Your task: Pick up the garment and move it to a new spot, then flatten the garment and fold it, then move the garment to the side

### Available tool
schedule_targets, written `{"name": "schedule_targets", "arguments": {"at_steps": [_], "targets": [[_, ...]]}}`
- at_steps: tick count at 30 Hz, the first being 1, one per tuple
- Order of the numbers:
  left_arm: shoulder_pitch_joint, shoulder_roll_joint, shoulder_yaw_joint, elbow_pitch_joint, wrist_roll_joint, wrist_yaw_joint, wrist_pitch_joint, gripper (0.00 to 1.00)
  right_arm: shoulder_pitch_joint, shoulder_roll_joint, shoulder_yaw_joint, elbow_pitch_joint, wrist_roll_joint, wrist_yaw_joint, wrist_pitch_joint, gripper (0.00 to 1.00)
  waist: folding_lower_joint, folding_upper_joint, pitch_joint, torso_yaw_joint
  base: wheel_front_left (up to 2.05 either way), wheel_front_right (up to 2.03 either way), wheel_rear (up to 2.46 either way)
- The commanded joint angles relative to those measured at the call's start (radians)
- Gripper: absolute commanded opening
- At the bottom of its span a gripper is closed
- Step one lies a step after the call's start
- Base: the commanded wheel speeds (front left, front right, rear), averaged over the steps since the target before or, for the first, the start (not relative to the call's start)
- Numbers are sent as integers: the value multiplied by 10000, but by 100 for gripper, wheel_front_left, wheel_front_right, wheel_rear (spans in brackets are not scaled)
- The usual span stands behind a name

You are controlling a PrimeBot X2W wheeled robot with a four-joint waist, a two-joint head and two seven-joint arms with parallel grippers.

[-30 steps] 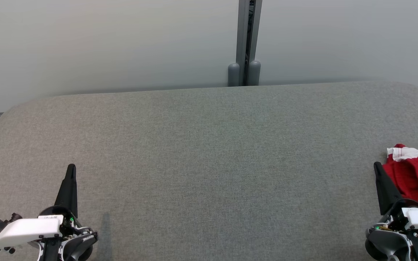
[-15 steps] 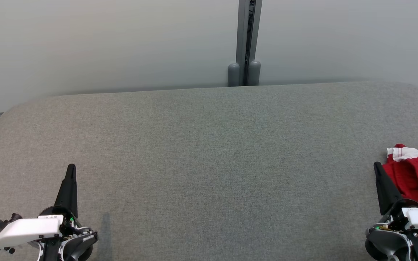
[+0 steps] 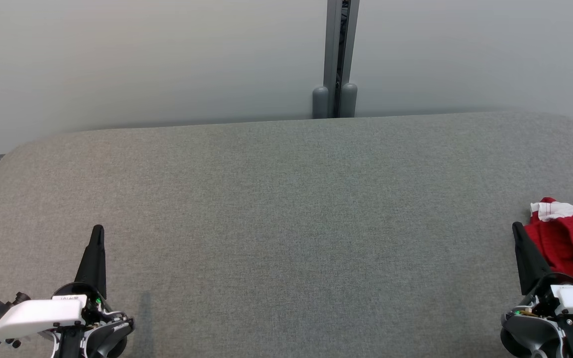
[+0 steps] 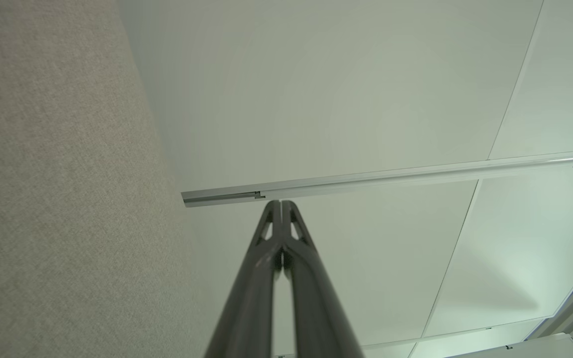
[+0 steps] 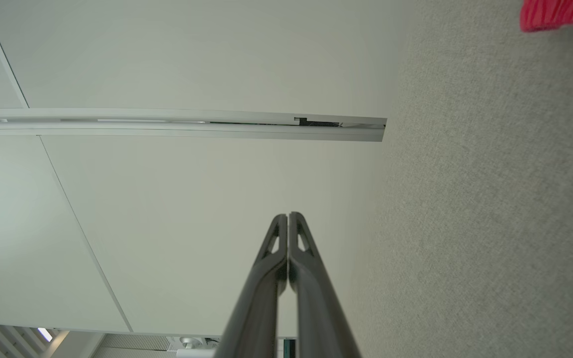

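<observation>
"How are the arms sitting just now?"

"Both low, at the near edge, one toward each corner. The left end effector (image 3: pixel 97 229) lies over the near left of the desk (image 3: pixel 286 209), its two dark fingers pressed together into a single spike that points away from the robot. It is clenched on nothing."

"And the other one?"

"The right end effector (image 3: pixel 516 226) mirrors it at the near right, tips meeting, nothing between them, and the spike leans slightly to the left. Each arm's white wrist housing sits behind the fingers, at the bottom of the head view."

"Where's the garment?"

"The garment (image 3: pixel 570 243) is red with a white band along its far edge. It lies bunched at the right side of the desk, just beside the right fingers on their outer side. Whether cloth and fingers touch, I can't tell. Part of it runs past the edge of the head view."

"What about the surface and the room?"

"Grey woven fabric covers the desk, and its far corners are rounded. Behind it stands a pale panelled wall (image 3: pixel 142 59). A grey metal post (image 3: pixel 338 49) runs up the seam, with two rounded caps (image 3: pixel 334 102) at its foot."
</observation>
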Motion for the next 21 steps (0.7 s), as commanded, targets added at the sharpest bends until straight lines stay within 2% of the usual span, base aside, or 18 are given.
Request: {"name": "schedule_targets", "arguments": {"at_steps": [1, 21], "targets": [[-143, 53, 39, -34, -14, -41, 31, 0, 88, -97, -11, -35, 26, 4, 35, 0, 0, 0, 0, 0, 0, 0, 0], [-143, 53, 39, -34, -14, -41, 31, 0, 87, -97, -11, -35, 26, 4, 35, 0, 0, 0, 0, 0, 0, 0, 0]]}}
